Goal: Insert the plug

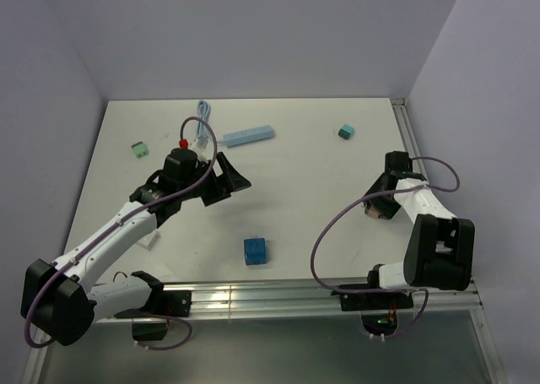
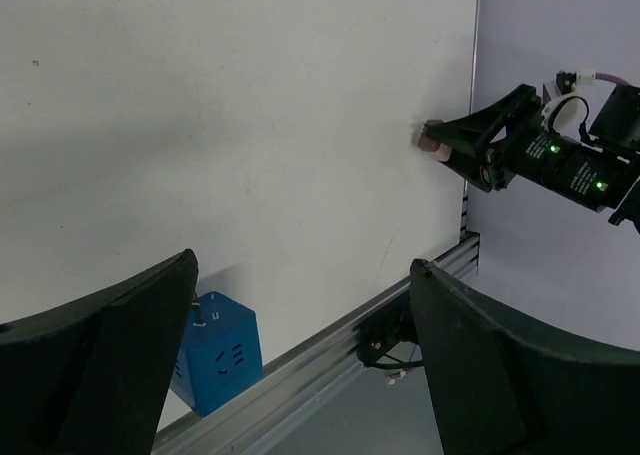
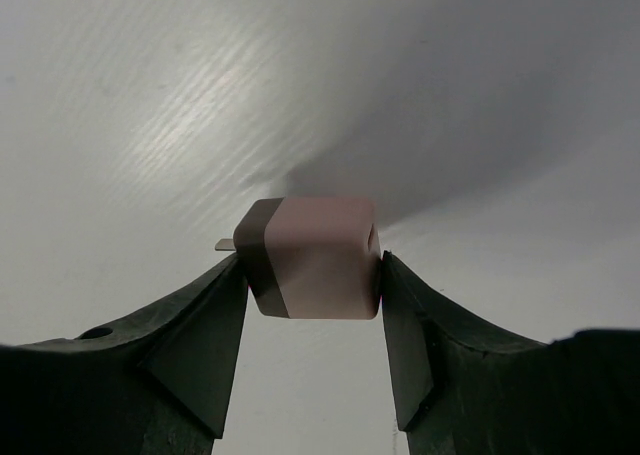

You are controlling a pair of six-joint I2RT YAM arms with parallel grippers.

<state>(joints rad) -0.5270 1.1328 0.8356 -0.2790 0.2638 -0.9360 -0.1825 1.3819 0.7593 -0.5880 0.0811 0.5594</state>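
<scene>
My right gripper (image 1: 375, 207) is low over the table at the right, shut on a pink plug (image 1: 369, 214) with a dark brown end. In the right wrist view the plug (image 3: 315, 257) sits pinched between both fingers (image 3: 205, 335), with one metal prong pointing left. A blue socket cube (image 1: 256, 250) stands near the table's front edge at the centre, and the left wrist view shows the cube (image 2: 215, 350) with slots on its side. My left gripper (image 1: 224, 181) is open and empty above the middle left of the table, its jaws wide apart.
A light blue bar (image 1: 249, 136), a teal block (image 1: 345, 132), a green block (image 1: 139, 148) and a pale blue cable (image 1: 203, 118) lie toward the back. An aluminium rail (image 1: 321, 295) runs along the front edge, close to the cube.
</scene>
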